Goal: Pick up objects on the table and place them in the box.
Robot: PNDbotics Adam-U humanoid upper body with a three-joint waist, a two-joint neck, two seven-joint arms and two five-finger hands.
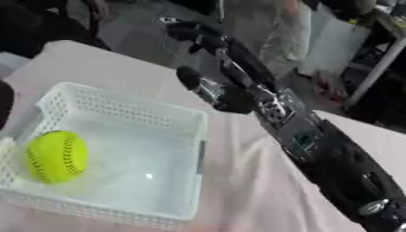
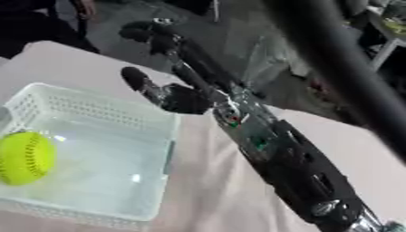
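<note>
Yellow ball (image 1: 56, 156) inside white box (image 1: 171, 113), left side.

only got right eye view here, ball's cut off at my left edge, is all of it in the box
Observer: Yes. Left eye view shows the whole ball inside the box, near its left wall.
Operator: dark bar covers my top right, what's behind it
Observer: A slanted white bar, beyond the table.
Operator: anything left of the box
Observer: A dark shape at the frame's edge, beside the box; I cannot tell what it is.
</note>
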